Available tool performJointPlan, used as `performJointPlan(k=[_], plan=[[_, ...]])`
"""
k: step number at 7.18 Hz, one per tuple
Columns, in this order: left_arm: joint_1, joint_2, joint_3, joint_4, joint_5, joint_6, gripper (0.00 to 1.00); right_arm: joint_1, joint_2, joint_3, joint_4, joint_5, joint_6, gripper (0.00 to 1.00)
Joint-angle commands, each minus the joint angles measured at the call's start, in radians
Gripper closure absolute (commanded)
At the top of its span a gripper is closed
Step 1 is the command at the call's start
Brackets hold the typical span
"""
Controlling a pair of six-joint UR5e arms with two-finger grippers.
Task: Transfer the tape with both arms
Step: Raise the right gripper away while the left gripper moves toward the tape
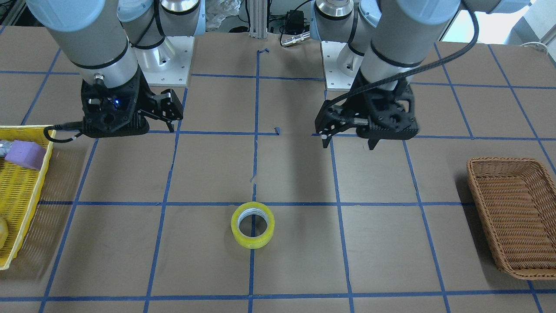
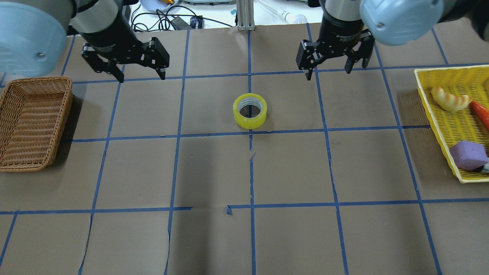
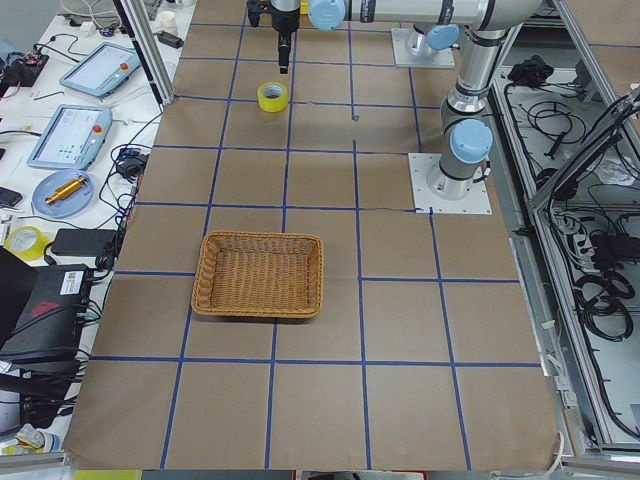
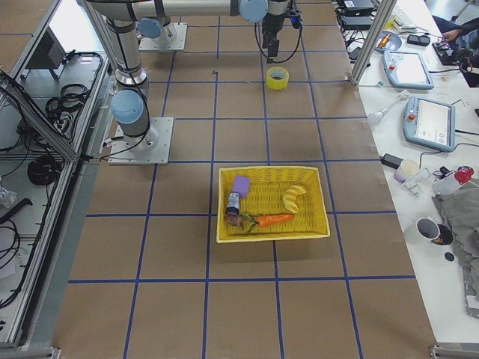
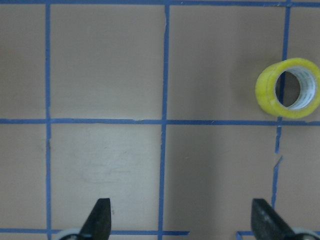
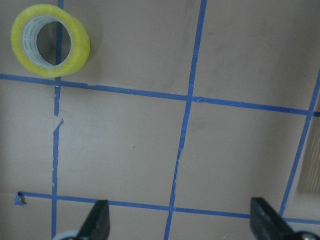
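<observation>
A ring-shaped roll of translucent yellow packing tape with a white core (image 2: pixel 250 111) lies flat, hole up, on the brown paper-covered desk (image 2: pixel 214 172), sitting on the centre blue grid line and touching neither arm. Beyond it, the robot's black two-finger left hand (image 2: pixel 142 76) and black two-finger right hand (image 2: pixel 328 72) hang well above the desk, one to each side of the roll and apart from it. Both point straight down with fingers spread wide and nothing between them.

Each wrist camera catches the roll only in an upper corner, so neither hand is yet lined up over it.

The step in hand appears to be the first reach. Whichever arm goes would do best to centre over the ring, drop one finger into the core and one outside, and pinch a single wall. That would leave the opposite side free for the other hand to take.

A brown wicker basket (image 2: pixel 36 122) sits at the left arm's end of the desk, a yellow mesh tray (image 2: pixel 450 126) at the right arm's.
</observation>
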Motion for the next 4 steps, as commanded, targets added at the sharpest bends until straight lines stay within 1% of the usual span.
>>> performJointPlan(k=[1,3,4], plan=[[-0.066,-0.156,-0.014,0.167,-0.016,-0.066,0.00,-0.006,-0.024,0.005,0.045,-0.019,-0.001,0.00],[-0.102,-0.278,-0.025,0.340,-0.018,-0.114,0.00,-0.019,-0.022,0.005,0.038,-0.019,-0.010,0.00],[-0.109,-0.330,-0.028,0.391,-0.021,-0.113,0.00,-0.028,-0.024,-0.002,0.038,-0.020,-0.010,0.00]])
